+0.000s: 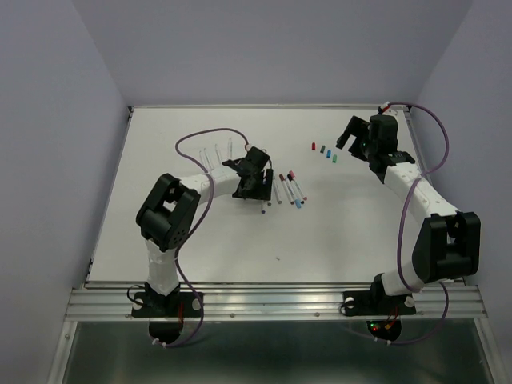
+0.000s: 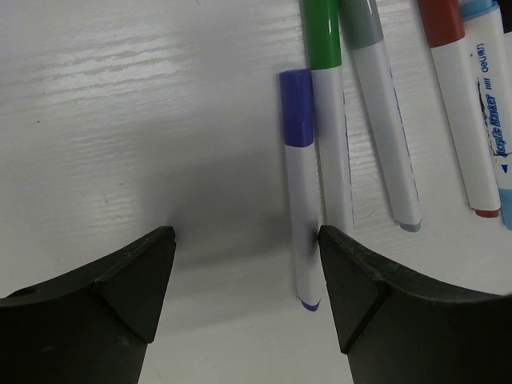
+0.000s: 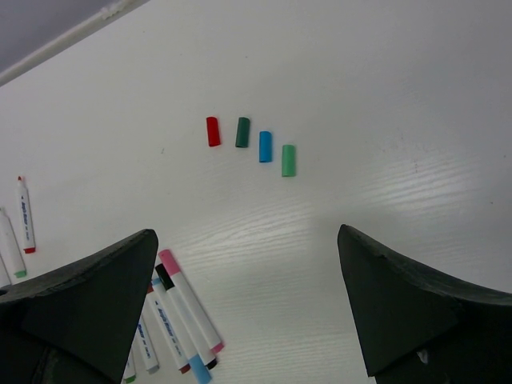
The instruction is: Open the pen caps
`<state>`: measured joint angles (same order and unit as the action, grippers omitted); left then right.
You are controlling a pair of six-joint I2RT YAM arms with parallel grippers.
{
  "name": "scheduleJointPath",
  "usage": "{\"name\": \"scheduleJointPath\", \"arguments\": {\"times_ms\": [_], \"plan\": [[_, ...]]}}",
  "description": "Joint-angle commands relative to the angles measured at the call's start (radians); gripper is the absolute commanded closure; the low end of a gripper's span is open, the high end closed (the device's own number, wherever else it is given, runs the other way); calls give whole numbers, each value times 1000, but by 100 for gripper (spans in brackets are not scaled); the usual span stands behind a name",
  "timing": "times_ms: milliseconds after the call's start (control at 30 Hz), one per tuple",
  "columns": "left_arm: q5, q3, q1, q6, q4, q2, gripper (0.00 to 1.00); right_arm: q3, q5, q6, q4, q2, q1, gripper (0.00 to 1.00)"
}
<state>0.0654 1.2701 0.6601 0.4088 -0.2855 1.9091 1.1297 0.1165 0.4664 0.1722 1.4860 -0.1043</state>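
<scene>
**Left wrist: jaws spread around the purple-capped pen, cap on**

- You've got the left gripper [image 2: 246, 240] released and wide. The purple-capped pen [image 2: 302, 216] lies flat on the table [image 2: 120, 96] between the fingers, its barrel right against the right-hand fingertip [image 2: 340, 272] and well clear of the other one. Nothing is grasped.
- Its purple cap [image 2: 296, 108] is seated and points away from the gripper.
- Touching it on the right is the green-capped pen [image 2: 326, 96]. Further right of it are the grey-capped pen [image 2: 384, 120], the red-capped pen [image 2: 460, 120] and the light-blue-capped pen [image 2: 502, 172] at the frame edge. All four are capped.
- Writing: blue print along the barrel at that edge reads "Acrylic Marker". The brand word above it is too skewed to read for sure.
- The right gripper [image 3: 246, 236] is also released and wide, with nothing between the fingers.
- Four loose caps [image 3: 252, 142] lie in a short row in front of it: red, dark green, blue, light green. In the top view they sit well apart from the purple-capped pen's group, over on the right arm's side.
- Right wrist view also catches a pink-capped pen [image 3: 192, 300] and a black-capped pen [image 3: 180, 308] side by side.
</scene>
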Motion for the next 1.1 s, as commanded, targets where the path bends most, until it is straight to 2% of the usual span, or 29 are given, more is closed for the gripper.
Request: {"name": "scheduleJointPath", "arguments": {"times_ms": [0,300,533,600,767,833,900,933,1033,1067], "plan": [[28,-3,7,-1,-21,-1,17,-4,22,-18,-37,-23,5,0],[62,35,30,5,-63,47,23,-4,29,-20,-37,-18,5,0],[140,75,61,-8,-113,85,25,-4,41,-26,-39,-15,5,0],[139,80,64,-10,-115,97,28,-7,48,-28,-37,-13,5,0],[139,80,64,-8,-118,120,47,-8,60,-31,-37,-15,5,0],[142,75,62,-8,-115,128,60,-7,63,-32,-37,-16,5,0],[145,72,62,-10,-113,130,68,-8,63,-32,-39,-16,5,0],[142,66,62,-11,-107,130,76,-8,63,-32,-39,-16,5,0],[136,54,64,-16,-100,125,86,-10,52,-40,-37,-20,5,0],[145,51,64,-15,-101,120,95,-11,48,-41,-37,-23,5,0]]}}
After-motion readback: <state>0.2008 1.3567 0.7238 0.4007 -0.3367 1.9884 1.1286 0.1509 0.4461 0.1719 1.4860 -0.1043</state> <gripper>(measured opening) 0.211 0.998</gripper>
